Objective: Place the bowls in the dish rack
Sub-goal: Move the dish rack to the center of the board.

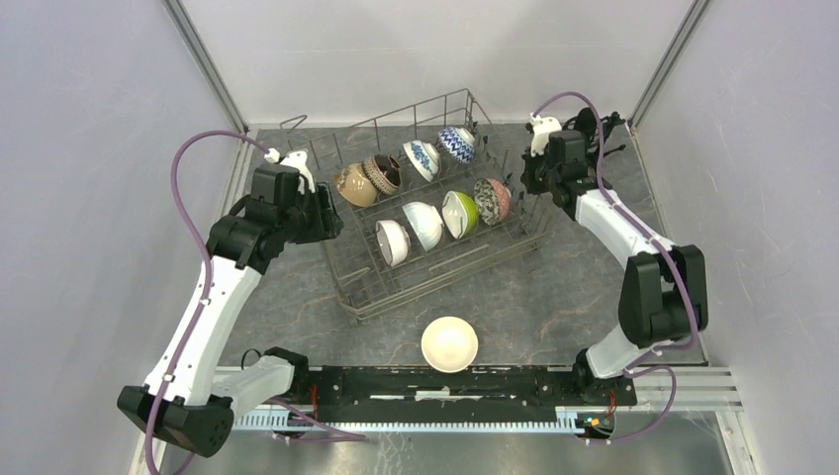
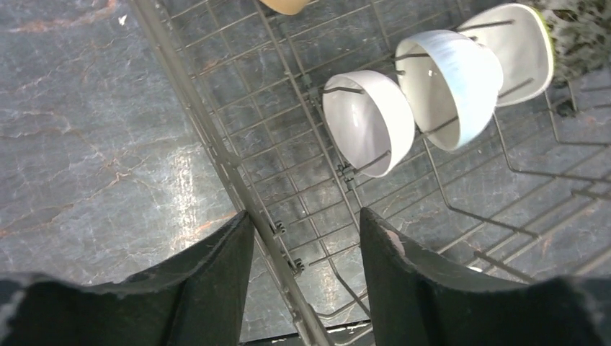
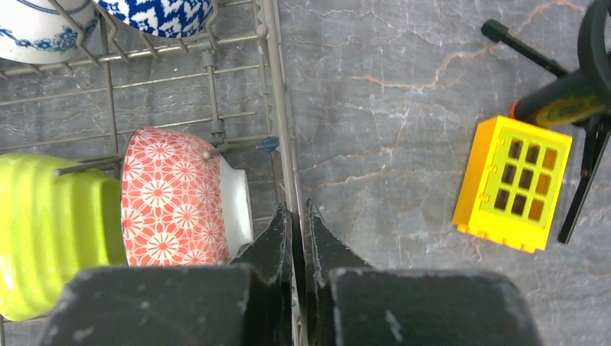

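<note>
We count eight bowls (image 1: 423, 225) standing on edge between the tines of the dish rack (image 1: 361, 272), four in the far row and four in the near row. Each is tipped against a wire so that it drains and leaves room for its neighbour. One white bowl (image 1: 449, 343) sits apart, upright on the tabletop (image 1: 554, 297) just in front of the arm bases and clear of the rack's near rim. We judge the task almost done, with this bowl the only one not yet loaded.

The right end effector (image 3: 297, 213) is at the rack's right side, fingers pressed together on the rim wire, which runs between them just beside the red-flowered bowl (image 3: 173, 198). We read this as a hold to steady or shift the rack, not a grasp on any bowl. The left end effector (image 2: 304, 216) hangs at the rack's left side with its fingers spread, the rim wire passing between them, and it grips nothing. The near row shows free tines at its left end, next to the two white bowls, which looks a likely place for the last one. On the tabletop to the right of the rack lies a yellow block (image 3: 513, 184), no part of the job.
</note>
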